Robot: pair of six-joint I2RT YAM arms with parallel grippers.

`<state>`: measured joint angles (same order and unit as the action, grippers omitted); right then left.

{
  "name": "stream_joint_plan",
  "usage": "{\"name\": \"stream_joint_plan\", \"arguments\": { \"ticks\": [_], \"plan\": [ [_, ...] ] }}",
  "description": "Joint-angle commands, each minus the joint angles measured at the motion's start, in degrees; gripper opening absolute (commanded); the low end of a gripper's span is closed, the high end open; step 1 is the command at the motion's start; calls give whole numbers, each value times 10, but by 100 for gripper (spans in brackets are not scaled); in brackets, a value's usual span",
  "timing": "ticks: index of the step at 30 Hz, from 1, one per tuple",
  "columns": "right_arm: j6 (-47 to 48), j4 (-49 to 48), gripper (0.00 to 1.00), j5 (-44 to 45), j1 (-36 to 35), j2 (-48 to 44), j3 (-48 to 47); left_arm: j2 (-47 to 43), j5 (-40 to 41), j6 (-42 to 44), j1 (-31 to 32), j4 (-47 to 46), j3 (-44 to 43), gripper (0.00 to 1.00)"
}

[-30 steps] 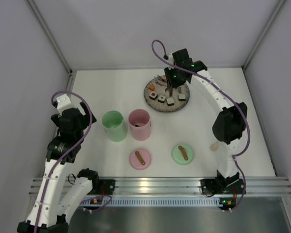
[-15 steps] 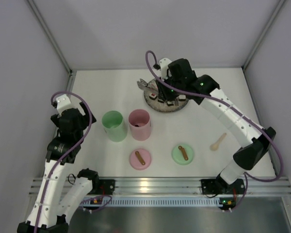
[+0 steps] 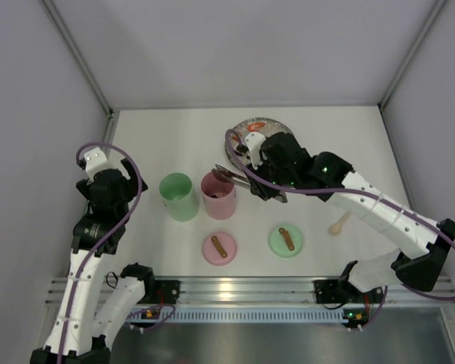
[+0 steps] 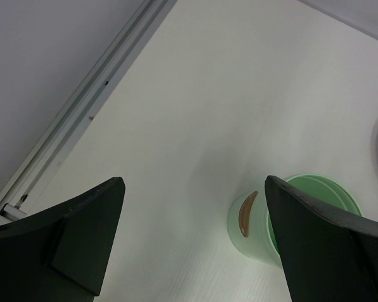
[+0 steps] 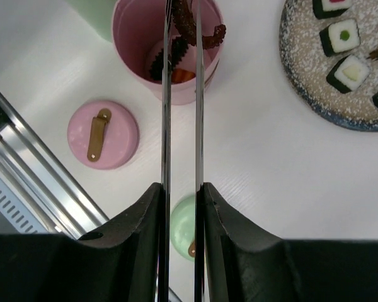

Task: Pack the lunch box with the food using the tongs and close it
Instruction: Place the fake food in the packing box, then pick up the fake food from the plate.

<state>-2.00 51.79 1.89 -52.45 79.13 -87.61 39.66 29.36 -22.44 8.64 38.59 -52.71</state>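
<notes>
My right gripper (image 5: 182,189) (image 3: 264,186) is shut on the silver tongs (image 5: 166,113) (image 3: 232,175). The tongs' tips pinch a dark red-brown tentacle piece of food (image 5: 205,30) over the rim of the lunch box's open pink container (image 5: 131,38) (image 3: 218,199). A black and orange piece (image 5: 171,70) lies inside that container. Several sushi rolls (image 5: 344,36) sit on the speckled plate (image 5: 309,94) (image 3: 252,126), which my right arm partly hides in the top view. My left gripper (image 4: 194,189) (image 3: 106,191) hangs open and holds nothing, left of the green container (image 4: 255,242) (image 3: 179,199).
A pink lid (image 3: 218,247) (image 5: 116,135) and a green lid (image 3: 285,240) lie near the front rail. A small wooden spoon (image 3: 340,224) lies right of the green lid. Walls close the table at the back and on both sides.
My right arm has swung from the plate toward the front left, carrying the tongs and the tentacle piece over the pink container. The left arm has not moved.
</notes>
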Motion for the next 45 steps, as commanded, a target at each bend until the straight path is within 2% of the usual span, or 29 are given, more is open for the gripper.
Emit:
{"name": "stream_joint_plan", "arguments": {
  "ticks": [1,3,5,10,18,21,26,30,34,38,42,45],
  "plan": [
    [-13,-7,24,1,-13,-36,29,3,-3,1,-9,-21,-15,99],
    [-14,-10,26,-10,-13,-42,38,1,-3,3,-9,-20,-13,99],
    [-14,-15,35,-10,-14,-43,47,-2,-2,4,-9,-21,-9,99],
    [-6,-24,44,-15,-14,-43,32,-8,-4,4,-9,-20,-7,99],
    [-10,-40,41,19,-11,-46,-8,-5,-7,4,-8,-21,-7,99],
    [-23,-59,41,28,20,-61,-22,-2,-11,4,-9,-21,-8,99],
    [-39,-80,41,29,114,-48,-21,-2,-14,3,-9,-21,-8,99],
    [-55,-77,41,59,181,-1,-26,-2,-15,3,-9,-21,-8,99],
    [-72,-90,40,44,253,49,-30,0,-17,3,-8,-22,-8,99],
    [-74,-127,40,18,277,101,-36,-3,-18,4,-7,-21,-9,99],
    [-73,-127,39,50,282,164,-69,-8,-14,4,-7,-22,-7,99],
    [-74,-126,40,42,286,192,-84,-10,-15,5,-6,-22,-6,99]
  ]
}}
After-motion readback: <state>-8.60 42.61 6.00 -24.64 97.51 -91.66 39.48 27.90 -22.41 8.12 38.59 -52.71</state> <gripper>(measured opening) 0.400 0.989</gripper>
